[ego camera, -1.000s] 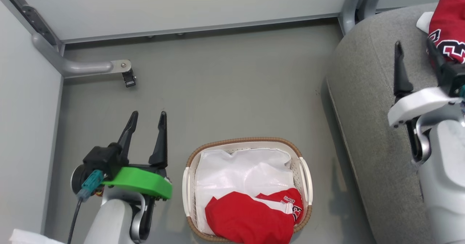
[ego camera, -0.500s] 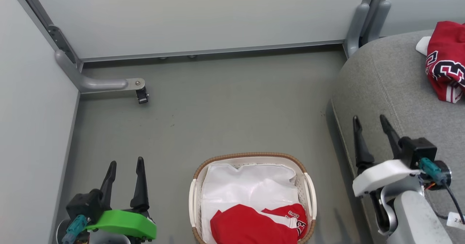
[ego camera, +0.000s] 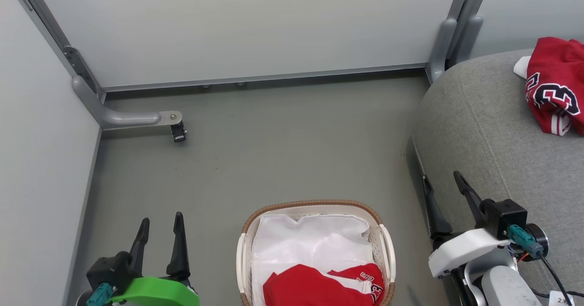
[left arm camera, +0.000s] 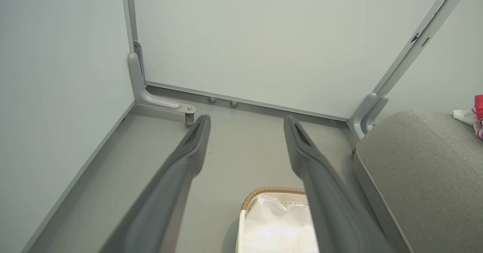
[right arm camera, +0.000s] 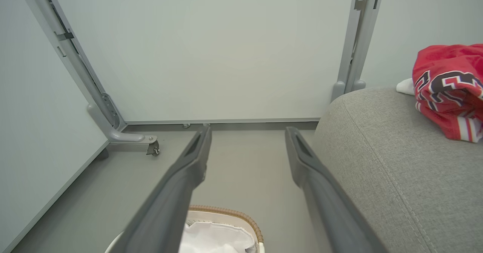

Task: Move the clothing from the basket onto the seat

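The white basket with a brown rim (ego camera: 315, 204) stands on the floor at the bottom centre. A red garment with white trim (ego camera: 310, 287) lies at its near end on a white sheet (ego camera: 310, 242). Another red garment with dark lettering (ego camera: 554, 91) rests on the grey seat (ego camera: 492, 128) at the right. My left gripper (ego camera: 162, 218) is open and empty, left of the basket. My right gripper (ego camera: 442, 177) is open and empty beside the seat's front edge, right of the basket. In the right wrist view my right gripper (right arm camera: 248, 129) points past the basket rim (right arm camera: 234, 213), with the seat's garment (right arm camera: 445, 87) at upper right.
Pale wall panels close the area at the back and left. A grey frame foot with a small caster (ego camera: 178, 132) juts onto the floor at the left. An upright post (ego camera: 440, 46) stands by the seat's far corner. Grey floor (ego camera: 283, 151) lies beyond the basket.
The head camera has tilted, so the whole picture has shifted down. My right gripper has drawn back from the garment on the seat to the seat's front edge. My left gripper has pulled back toward me.
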`<state>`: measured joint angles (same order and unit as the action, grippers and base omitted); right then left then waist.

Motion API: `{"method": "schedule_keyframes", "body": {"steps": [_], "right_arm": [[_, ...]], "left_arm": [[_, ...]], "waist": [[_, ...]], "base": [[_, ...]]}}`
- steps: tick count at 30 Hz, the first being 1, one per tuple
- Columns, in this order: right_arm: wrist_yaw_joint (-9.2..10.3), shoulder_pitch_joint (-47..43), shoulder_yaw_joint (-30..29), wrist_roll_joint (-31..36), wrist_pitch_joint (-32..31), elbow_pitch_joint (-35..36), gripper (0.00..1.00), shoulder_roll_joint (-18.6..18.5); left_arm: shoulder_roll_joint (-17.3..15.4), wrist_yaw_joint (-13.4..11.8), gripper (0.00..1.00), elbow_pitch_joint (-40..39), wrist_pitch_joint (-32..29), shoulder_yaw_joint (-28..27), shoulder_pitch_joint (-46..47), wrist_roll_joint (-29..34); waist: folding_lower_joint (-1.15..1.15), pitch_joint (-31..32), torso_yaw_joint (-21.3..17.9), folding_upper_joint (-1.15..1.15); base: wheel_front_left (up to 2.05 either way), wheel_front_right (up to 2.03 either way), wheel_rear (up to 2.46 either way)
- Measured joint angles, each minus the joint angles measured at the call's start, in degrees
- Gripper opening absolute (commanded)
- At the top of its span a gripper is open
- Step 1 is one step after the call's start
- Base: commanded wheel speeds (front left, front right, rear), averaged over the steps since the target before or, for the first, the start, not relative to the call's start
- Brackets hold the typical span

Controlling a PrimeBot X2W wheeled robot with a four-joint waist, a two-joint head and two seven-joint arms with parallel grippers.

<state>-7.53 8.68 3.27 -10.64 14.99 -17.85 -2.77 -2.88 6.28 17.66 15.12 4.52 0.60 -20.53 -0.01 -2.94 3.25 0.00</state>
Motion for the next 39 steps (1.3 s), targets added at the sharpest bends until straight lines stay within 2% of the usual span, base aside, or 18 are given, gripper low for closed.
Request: {"method": "schedule_keyframes", "body": {"steps": [32, 39], "right_arm": [[0.00, 0.02, -0.75, 0.57, 0.00, -0.09, 1.00, 0.01], [0.00, 1.32, -2.22, 1.77, 0.00, 1.14, 1.00, 0.00]], "left_arm": [[0.01, -0.23, 1.00, 0.42, 0.00, 1.22, 0.03, -0.04], [0.02, 0.29, 1.00, 1.59, 0.00, 5.20, 3.39, 1.76]], "waist": [[0.00, -0.52, -0.01, 0.00], [0.00, -3.01, -0.17, 0.00]], "base": [[0.00, 0.00, 0.00], [0.00, 0.00, 0.00]]}}
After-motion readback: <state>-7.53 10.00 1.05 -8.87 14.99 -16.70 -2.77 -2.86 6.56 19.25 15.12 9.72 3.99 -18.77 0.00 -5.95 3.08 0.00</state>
